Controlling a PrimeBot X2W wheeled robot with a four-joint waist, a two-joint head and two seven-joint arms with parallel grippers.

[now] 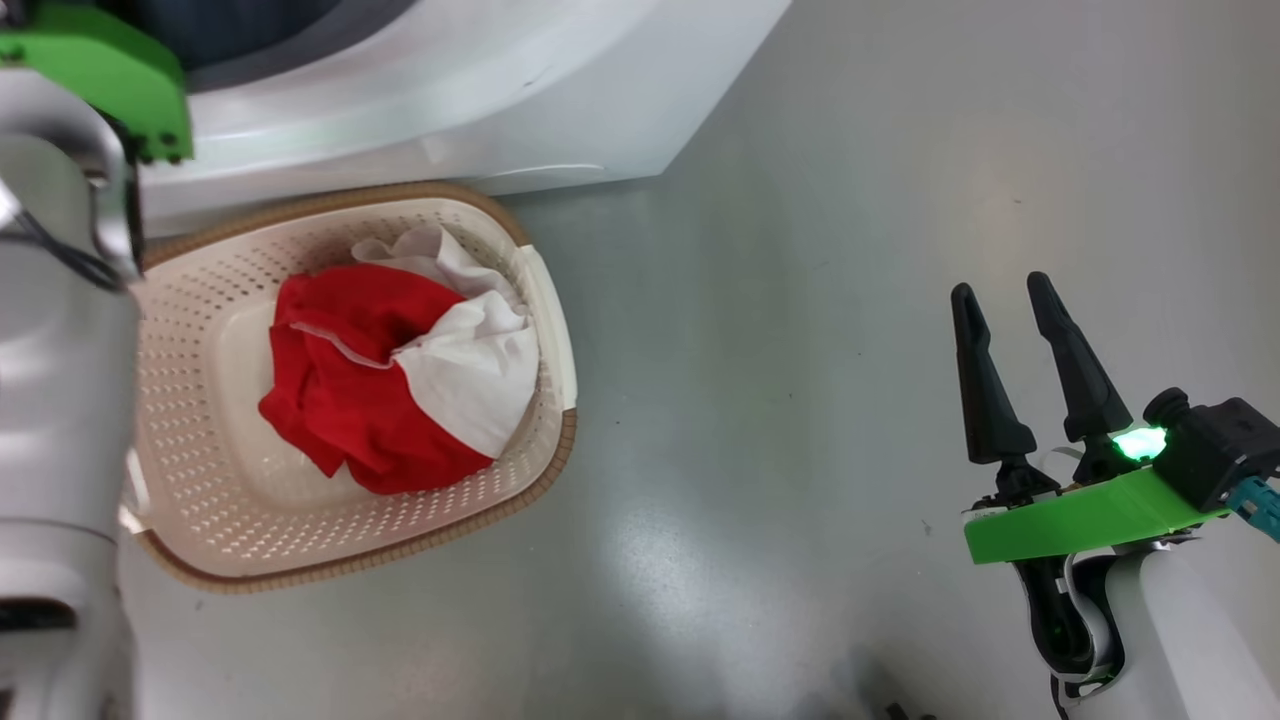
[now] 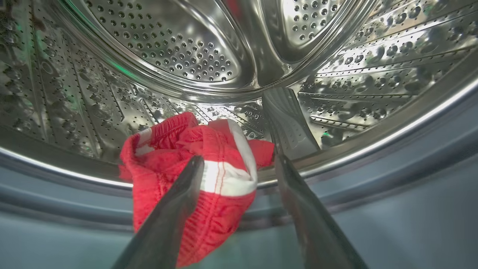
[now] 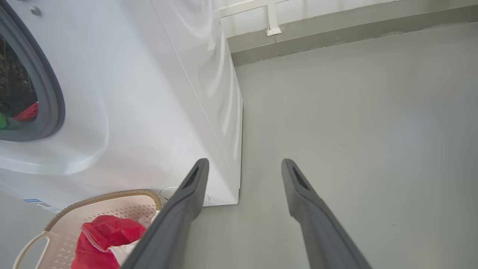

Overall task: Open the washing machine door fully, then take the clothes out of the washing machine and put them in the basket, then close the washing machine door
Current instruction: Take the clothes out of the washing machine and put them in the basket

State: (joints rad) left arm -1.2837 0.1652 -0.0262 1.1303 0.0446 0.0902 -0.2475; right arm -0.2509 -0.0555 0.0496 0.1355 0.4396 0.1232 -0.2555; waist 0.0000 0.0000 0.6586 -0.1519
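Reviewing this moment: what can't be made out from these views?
- Head view: the basket has its left side hidden by the pale left forearm.
- Left wrist view: it is unclear whether the left gripper touches the red garment it overlaps.
- Right wrist view: the blue label is too small to read, and the basket is cut off by the bottom edge and the right gripper.

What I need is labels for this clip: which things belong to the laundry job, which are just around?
Job: washing machine, steel drum, red garment inside it, basket, red and white clothes in it, left end effector, right end effector.
Just there: grey floor, wall base.
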